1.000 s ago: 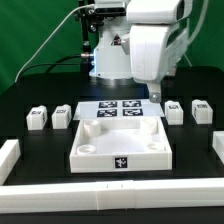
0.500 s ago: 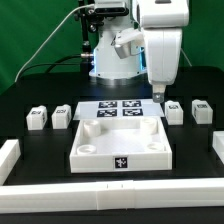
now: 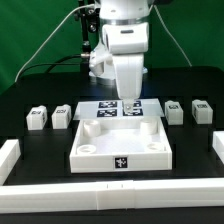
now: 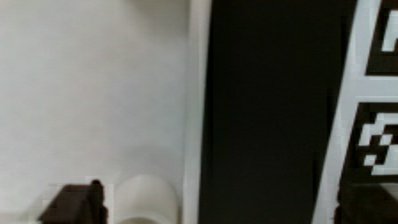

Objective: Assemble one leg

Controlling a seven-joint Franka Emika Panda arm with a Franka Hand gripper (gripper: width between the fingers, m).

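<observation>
Four small white legs with tags lie on the black table: two on the exterior view's left [image 3: 37, 118] [image 3: 62, 114] and two on its right [image 3: 174, 110] [image 3: 200, 110]. My gripper [image 3: 128, 100] hangs low in the middle, over the far edge of the large white panel [image 3: 88, 133] and the marker board [image 3: 105, 106]. It is apart from every leg. In the wrist view the gripper [image 4: 231, 205] is open and empty. One dark finger [image 4: 75, 205] is over the white panel [image 4: 89, 90], next to a rounded white bump [image 4: 146, 200].
Long white border bars lie at the exterior view's left [image 3: 8, 155], front [image 3: 110, 196] and right [image 3: 217, 150]. The robot base and cables stand behind the marker board. In the wrist view a black strip of table [image 4: 267, 100] separates the panel from the marker board's tags [image 4: 377, 140].
The arm has swung from the exterior view's right, near the right-hand legs, to the middle and turned. The gripper now hangs over the marker board and the panel's far edge. The legs have not moved.
</observation>
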